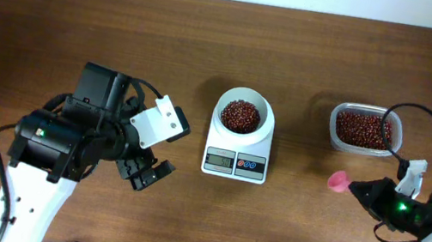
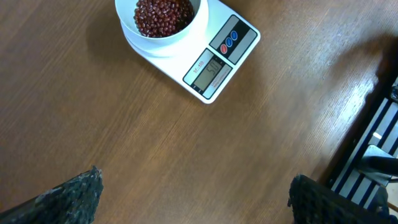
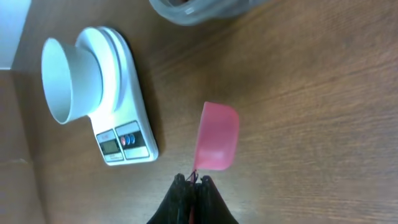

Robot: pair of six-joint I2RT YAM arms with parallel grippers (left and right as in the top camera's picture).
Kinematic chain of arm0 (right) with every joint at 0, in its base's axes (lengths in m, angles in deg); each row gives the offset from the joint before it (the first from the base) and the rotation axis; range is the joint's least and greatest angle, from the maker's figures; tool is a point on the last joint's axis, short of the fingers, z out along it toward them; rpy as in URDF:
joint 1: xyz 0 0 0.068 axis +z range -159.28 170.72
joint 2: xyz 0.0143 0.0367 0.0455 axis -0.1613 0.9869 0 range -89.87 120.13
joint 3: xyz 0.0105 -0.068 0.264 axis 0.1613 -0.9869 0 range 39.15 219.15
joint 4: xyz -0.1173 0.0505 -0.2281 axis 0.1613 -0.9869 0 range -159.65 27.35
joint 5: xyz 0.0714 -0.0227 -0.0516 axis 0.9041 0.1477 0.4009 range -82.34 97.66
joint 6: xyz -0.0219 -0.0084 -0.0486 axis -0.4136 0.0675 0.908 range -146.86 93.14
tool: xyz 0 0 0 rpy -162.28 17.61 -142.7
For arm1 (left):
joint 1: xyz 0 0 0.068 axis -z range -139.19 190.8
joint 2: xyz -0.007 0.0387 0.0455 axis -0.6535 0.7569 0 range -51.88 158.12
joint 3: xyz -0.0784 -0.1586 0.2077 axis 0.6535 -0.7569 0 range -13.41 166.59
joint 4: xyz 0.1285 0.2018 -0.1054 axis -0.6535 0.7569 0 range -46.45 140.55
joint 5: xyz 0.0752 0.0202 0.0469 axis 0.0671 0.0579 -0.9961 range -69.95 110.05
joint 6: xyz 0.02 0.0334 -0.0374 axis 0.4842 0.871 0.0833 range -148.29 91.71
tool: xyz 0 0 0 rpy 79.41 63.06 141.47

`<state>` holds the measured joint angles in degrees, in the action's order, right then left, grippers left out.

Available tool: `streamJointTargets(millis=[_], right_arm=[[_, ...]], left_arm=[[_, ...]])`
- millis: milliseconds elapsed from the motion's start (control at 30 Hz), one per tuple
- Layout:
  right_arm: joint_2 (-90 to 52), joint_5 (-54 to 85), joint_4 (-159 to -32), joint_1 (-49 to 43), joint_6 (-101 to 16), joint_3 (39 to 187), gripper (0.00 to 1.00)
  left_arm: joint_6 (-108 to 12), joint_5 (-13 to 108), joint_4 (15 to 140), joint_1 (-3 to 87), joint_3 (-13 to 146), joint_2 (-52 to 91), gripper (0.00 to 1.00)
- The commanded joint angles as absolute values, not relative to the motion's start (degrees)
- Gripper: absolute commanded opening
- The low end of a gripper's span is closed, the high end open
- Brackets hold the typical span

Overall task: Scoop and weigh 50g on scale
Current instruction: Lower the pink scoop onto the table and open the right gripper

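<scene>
The scale sits in the middle of the table. A bowl stands on the back part of the scale, and beans lie in the bowl. A tub sits to the right of the scale, well apart, with more beans in it. A spoon is between them, a bit nearer the front, its handle in the right gripper. The left gripper is left of the scale, near the front

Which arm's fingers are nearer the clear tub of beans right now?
Right. The right fingers, shut on the pink spoon, sit just below the tub in the overhead view. The left fingers, open, are far off on the scale's other side.
</scene>
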<state>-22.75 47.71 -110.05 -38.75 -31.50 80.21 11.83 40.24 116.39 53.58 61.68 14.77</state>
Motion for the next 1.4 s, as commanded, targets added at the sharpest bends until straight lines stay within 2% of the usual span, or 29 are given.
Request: streamJointTargets(millis=[0,133,300,367,533,900,967,1000,1033,1067,1100,1233,1367], right_arm=[[-19.7,49.1,-102.9,-38.9,-36.4,77.9,0.04],[-13.5,49.1,-98.1,-38.9,-36.4,77.8,0.04],[-8.2,49.2,-98.2,-38.9,-36.4,77.8,0.04],[-8.2,49.2,-98.0,-38.9,-36.4,77.8,0.14],[-8.2,49.0,-98.0,-38.9,-36.4,77.8,0.25],[-8.2,41.2,-102.8,-38.9,-36.4,77.8,0.33],[-8.2,39.2,-103.3,-38.9,-36.4,77.8,0.42],[-8.2,36.6,-103.4,-38.9,-36.4,77.8,0.43],[-8.2,34.4,-103.2,-39.0,-36.4,77.8,0.5],[-8.2,32.6,-102.9,-38.9,-36.4,77.8,0.81],[-8.2,32.4,-102.5,-39.0,-36.4,77.8,0.99],[-8.2,30.7,-102.3,-39.0,-36.4,78.4,0.99],[-10.6,31.4,-103.7,-39.0,-37.9,86.8,0.99]], left_arm=[[12.8,41.1,116.3,53.4,61.6,14.7,0.99],[12.8,41.1,116.3,53.4,61.6,14.7,0.99],[12.8,41.1,116.3,53.4,61.6,14.7,0.99],[12.8,41.1,116.3,53.4,61.6,14.7,0.99],[12.8,41.1,116.3,53.4,61.6,14.7,0.99],[12.8,41.1,116.3,53.4,61.6,14.7,0.99],[12.8,41.1,116.3,53.4,61.6,14.7,0.99],[12.7,41.1,116.3,53.4,61.6,14.7,0.99],[12.8,41.1,116.3,53.4,61.6,14.7,0.99],[12.8,41.1,116.3,53.4,61.6,14.7,0.99],[12.8,41.1,116.3,53.4,61.6,14.7,0.99],[12.8,41.1,116.3,53.4,61.6,14.7,0.99],[12.8,41.1,116.3,53.4,61.6,14.7,0.99]])
